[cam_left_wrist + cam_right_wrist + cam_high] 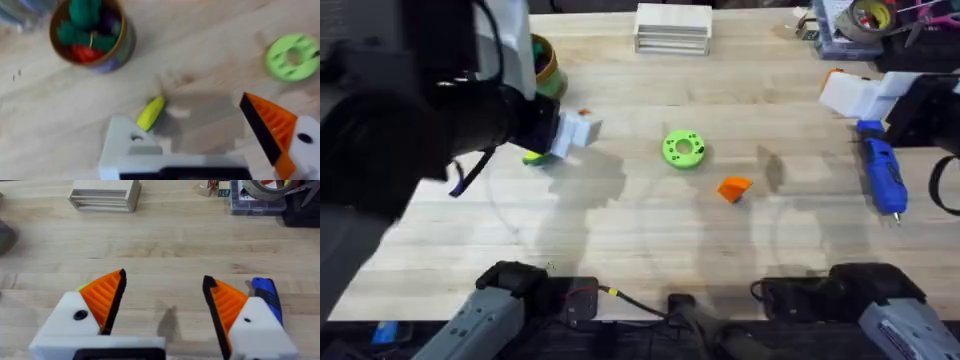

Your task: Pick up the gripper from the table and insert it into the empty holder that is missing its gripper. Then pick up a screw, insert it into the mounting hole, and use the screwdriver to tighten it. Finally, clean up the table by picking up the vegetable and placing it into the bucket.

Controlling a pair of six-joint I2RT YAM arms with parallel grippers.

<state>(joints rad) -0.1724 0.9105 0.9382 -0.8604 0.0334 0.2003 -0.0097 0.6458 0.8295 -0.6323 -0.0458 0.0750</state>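
Observation:
The orange ribbed gripper (734, 188) lies on the table right of centre. My left gripper (578, 122) (185, 120) hangs open above the yellow-and-green vegetable (535, 157) (151, 112). One of its fingers is the bare white holder (127, 145); the other carries an orange pad (272, 127). The golden-brown bucket (548, 68) (125, 42) stands just beyond, holding green and red toys. At the right edge my right gripper (840, 85) (165, 280) is open with both orange pads fitted. The blue screwdriver (882, 175) (265, 292) lies beside it. The screw is at the right side of the green disc.
A green ring-shaped disc (683, 149) (291, 56) lies at the table's middle. A white slatted box (672, 28) (105, 192) stands at the far edge. A tape roll (868, 17) and small clutter sit at the far right corner.

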